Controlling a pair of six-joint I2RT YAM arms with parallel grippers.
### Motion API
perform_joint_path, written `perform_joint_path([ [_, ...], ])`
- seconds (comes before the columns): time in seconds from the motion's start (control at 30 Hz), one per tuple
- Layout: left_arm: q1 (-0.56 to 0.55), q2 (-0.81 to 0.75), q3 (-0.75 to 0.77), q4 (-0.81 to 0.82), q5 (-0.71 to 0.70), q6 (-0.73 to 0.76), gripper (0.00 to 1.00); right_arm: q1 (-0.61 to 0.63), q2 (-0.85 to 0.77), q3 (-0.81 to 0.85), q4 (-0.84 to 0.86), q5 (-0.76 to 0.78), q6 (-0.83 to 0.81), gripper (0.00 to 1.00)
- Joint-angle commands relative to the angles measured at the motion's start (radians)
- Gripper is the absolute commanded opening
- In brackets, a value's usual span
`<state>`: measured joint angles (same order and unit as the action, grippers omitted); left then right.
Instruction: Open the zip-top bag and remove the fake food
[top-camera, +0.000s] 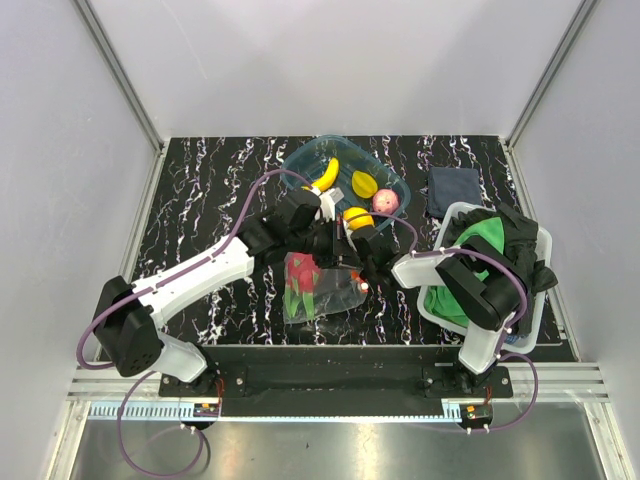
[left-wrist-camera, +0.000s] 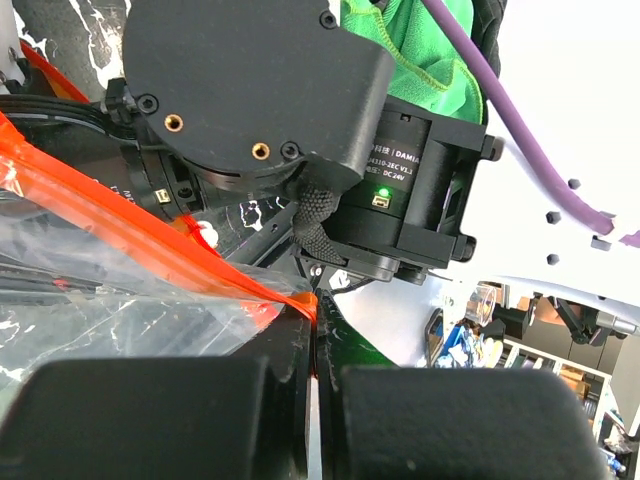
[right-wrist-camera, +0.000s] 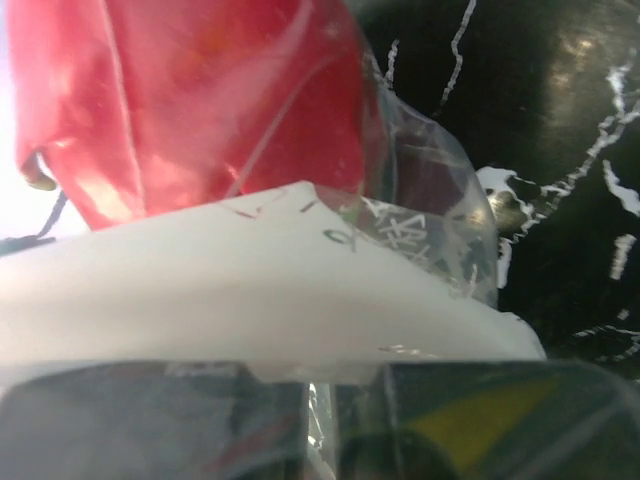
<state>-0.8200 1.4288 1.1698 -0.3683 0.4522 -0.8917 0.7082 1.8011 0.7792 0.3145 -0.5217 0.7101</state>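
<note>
Well, my left pincer (top-camera: 335, 243) reaches in from the near left corner of the counter (top-camera: 200, 180) to the middle. My left wrist camera shows it (left-wrist-camera: 315, 345) pressed together on the red-orange zip strip (left-wrist-camera: 120, 215). The strip runs right into the thin line between the two fingers.

My right pincer (top-camera: 368, 262) comes in from the near right side and meets the left one at the same edge of the zip-top bag (top-camera: 325, 295). Up close, my right pincer (right-wrist-camera: 320, 400) looks blurry, but its fingers sit tight together with clear plastic between them.

The bag lies in the middle of the counter, a bit toward the near edge. Its zip edge is lifted up to my pincers. One piece of fake food is inside it, a red-pink fruit (top-camera: 302, 272) with green on it. My right wrist camera sees that fruit (right-wrist-camera: 200, 90) through the crinkly plastic.

The other toy food sits in the teal tray (top-camera: 300, 155) near the far edge: a banana (top-camera: 328, 174), yellow round pieces (top-camera: 363, 184) and a pink ball (top-camera: 386, 201).

A white bin (top-camera: 540, 290) with a green cloth (top-camera: 480, 235) stands by the right edge. A dark blue cloth (top-camera: 452, 190) lies flat near the far right corner.
</note>
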Motion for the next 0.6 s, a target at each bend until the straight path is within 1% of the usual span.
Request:
perform_joint_path([
  [0.0,-0.011,-0.051,0.010,0.095,0.054,-0.010,0.00,-0.019,-0.012,0.020,-0.058,0.032,-0.087,0.11],
  [0.07,-0.011,-0.051,0.013,0.095,0.054,-0.009,0.00,-0.019,-0.031,0.014,-0.083,0.017,-0.107,0.08],
  [0.1,-0.011,-0.050,0.014,0.094,0.055,-0.007,0.00,-0.019,-0.054,0.002,-0.087,0.020,-0.118,0.06],
  [0.17,-0.013,-0.047,0.022,0.091,0.059,-0.006,0.00,-0.021,-0.071,-0.006,-0.115,0.041,-0.130,0.04],
  [0.2,-0.011,-0.044,0.024,0.086,0.059,-0.003,0.00,-0.029,-0.080,-0.003,-0.129,0.045,-0.147,0.00],
  [0.43,-0.010,-0.057,0.028,0.052,0.033,0.020,0.00,-0.042,-0.135,0.025,-0.245,0.084,-0.216,0.00],
  [0.53,-0.005,-0.073,0.018,0.031,0.004,0.033,0.00,-0.041,-0.177,0.054,-0.308,0.063,-0.254,0.00],
  [0.57,0.001,-0.083,0.010,0.032,-0.001,0.036,0.00,-0.041,-0.189,0.060,-0.368,0.052,-0.262,0.00],
])
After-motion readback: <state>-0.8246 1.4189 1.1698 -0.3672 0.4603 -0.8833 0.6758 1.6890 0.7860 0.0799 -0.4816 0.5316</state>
